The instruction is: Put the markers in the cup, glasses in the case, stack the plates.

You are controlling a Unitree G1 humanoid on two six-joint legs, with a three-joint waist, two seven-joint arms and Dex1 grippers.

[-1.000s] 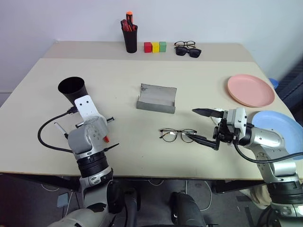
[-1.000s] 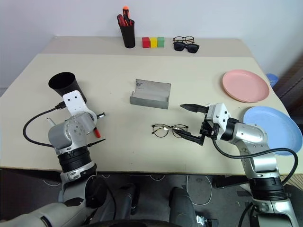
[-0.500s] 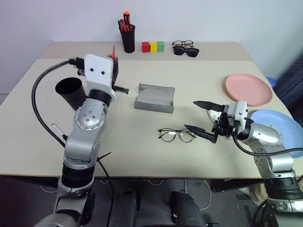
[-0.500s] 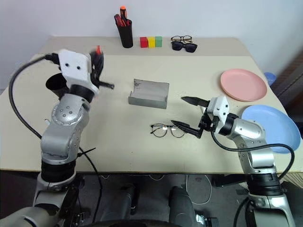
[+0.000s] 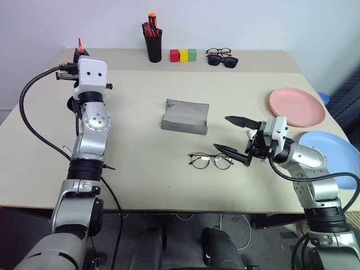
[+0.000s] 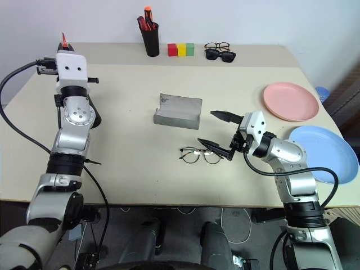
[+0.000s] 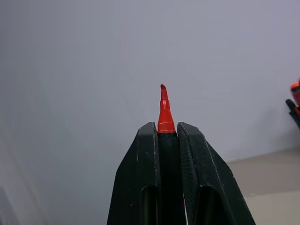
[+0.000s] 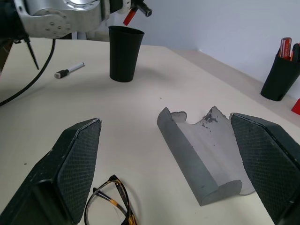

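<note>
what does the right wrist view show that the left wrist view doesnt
Right wrist, not left: the black cup, open grey case, glasses, a loose pen, and the right gripper, jaws open. Left wrist, not right: the left gripper, jaws shut on the marker's dark body, close up. Both: that held marker, the pen holder, the table.

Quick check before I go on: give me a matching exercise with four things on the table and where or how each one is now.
Things:
1. red marker
2. glasses
3. grey case
4. pink plate

States:
A. lying open at mid-table
B. on the table beside the blue plate, not stacked
C. clamped in the left gripper, tip up
D. flat on the table by the open right gripper

Pairs: 1-C, 2-D, 3-A, 4-B
</note>
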